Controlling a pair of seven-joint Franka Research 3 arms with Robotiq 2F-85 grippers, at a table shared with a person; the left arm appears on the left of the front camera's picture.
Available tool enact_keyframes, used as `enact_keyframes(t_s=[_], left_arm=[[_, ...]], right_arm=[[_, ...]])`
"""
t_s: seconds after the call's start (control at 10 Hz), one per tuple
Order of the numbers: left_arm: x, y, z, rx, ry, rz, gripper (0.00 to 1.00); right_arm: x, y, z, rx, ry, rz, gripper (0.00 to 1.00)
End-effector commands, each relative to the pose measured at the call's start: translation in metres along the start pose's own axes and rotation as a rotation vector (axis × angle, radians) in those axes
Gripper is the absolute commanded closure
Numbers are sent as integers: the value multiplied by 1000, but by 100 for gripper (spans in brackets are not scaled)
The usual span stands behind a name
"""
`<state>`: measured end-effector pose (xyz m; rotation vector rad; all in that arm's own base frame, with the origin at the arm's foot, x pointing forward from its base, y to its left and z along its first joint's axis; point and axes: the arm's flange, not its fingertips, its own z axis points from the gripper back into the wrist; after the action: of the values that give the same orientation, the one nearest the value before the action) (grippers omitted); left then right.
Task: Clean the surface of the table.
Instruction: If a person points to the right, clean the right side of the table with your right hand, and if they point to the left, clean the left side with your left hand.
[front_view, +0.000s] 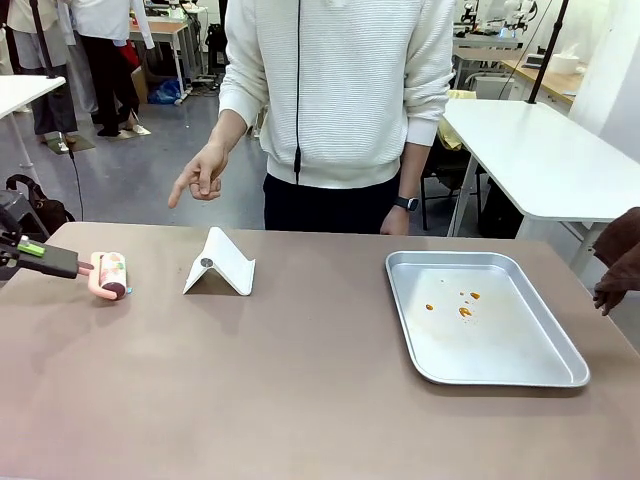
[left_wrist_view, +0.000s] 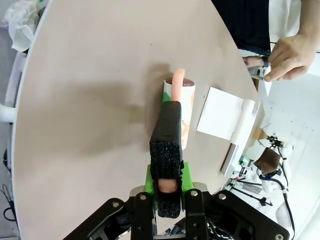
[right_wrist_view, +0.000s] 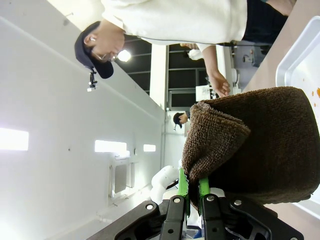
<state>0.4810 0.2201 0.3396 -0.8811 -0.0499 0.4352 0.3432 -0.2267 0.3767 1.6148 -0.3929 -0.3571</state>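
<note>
The greyish-brown table spreads across the front view. At its far left, my left gripper is shut on the pink handle of a lint roller whose drum rests on the table top. In the left wrist view the black fingers clamp that handle, with the roller just ahead on the table. My right gripper is shut on a brown cloth. That cloth hangs at the table's right edge, with the gripper out of the front view.
A white folded stand sits right of the roller. A silver metal tray with orange stains lies on the right half. A person stands at the far side, one hand pointing down over the left part. White tables stand behind.
</note>
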Motion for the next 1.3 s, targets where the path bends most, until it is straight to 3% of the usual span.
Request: enact_keyframes(t_s=[0.0, 0.7, 1.0, 1.2], left_arm=[[17, 5, -28, 135, 27, 30, 78], [27, -36, -81, 165, 99, -73, 78], [24, -45, -72, 73, 80, -153, 78], [11, -51, -42, -83, 54, -225, 78]], right_arm=[[-3, 5, 0, -4, 13, 9, 100], [-3, 5, 0, -4, 13, 9, 100], [-3, 5, 0, -4, 13, 9, 100], [-3, 5, 0, -4, 13, 9, 100]])
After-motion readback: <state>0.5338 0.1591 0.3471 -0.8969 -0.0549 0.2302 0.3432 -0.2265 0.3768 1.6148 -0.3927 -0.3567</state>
